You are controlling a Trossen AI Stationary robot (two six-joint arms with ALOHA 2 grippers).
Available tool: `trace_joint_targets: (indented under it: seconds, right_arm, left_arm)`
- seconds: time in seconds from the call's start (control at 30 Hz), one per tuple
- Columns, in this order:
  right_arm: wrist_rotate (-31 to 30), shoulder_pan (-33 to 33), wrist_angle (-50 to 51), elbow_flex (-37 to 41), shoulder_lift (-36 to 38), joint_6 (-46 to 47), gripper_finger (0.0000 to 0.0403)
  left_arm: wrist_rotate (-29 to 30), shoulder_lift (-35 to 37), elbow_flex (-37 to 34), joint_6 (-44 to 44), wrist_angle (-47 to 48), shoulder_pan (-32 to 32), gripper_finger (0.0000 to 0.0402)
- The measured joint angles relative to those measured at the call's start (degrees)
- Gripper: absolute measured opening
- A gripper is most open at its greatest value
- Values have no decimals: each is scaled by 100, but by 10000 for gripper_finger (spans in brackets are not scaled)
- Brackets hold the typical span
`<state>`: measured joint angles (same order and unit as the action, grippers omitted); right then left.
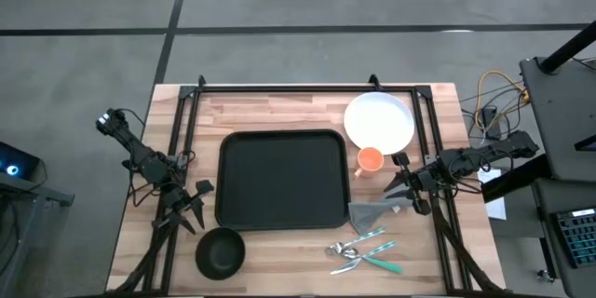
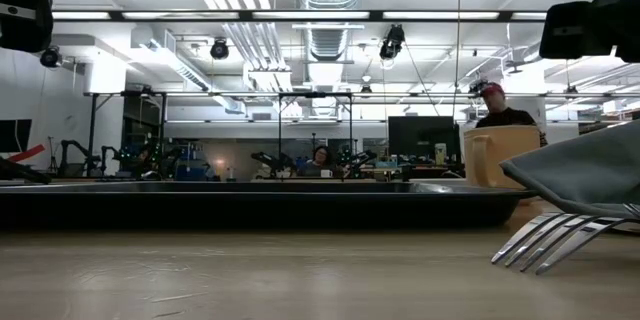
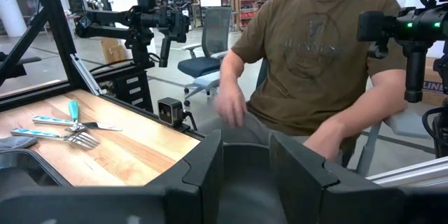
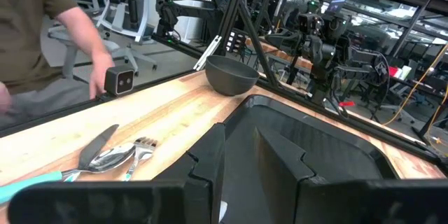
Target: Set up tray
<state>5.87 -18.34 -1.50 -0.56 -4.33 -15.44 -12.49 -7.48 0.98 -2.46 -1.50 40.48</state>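
The large flat black rectangular tray (image 1: 281,179) with its low rim lies at the middle of the light wooden table (image 1: 279,112). My left gripper (image 1: 193,202) hovers just off its left edge, fingers parted and empty. My right gripper (image 1: 402,182) hangs beside the right edge, fingers slightly parted, holding nothing.

The table (image 1: 279,112) is showing pale wood planks with a smooth, lightly grained finish. The tray (image 1: 279,179) is looking like matt black plastic with a faintly textured floor. The bowl (image 1: 221,251) is appearing dark and matt. The plate (image 1: 379,119) is showing smooth white. The cutlery (image 1: 363,251) is gleaming as shiny metal with teal plastic handles. The napkin (image 1: 375,212) is lying as soft grey cloth.
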Motion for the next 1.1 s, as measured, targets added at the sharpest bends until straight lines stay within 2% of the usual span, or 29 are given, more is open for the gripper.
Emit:
trace_joint_targets:
  seconds: [0.7,0.83,0.93,1.1]
  right_arm:
    - [-1,2,0,-2,-1,-1,68]
    - [2,0,-75,0,-1,-319,68]
    - [12,1,-549,0,-3,-431,68]
    - [15,-1,-1805,-2,-5,-14,68]
  left_arm:
    - [0,0,-1,0,0,-1,101]
    - [-1,2,1,0,0,-1,101]
    - [-2,0,1,0,0,-1,101]
    - [-2,1,0,-1,0,1,101]
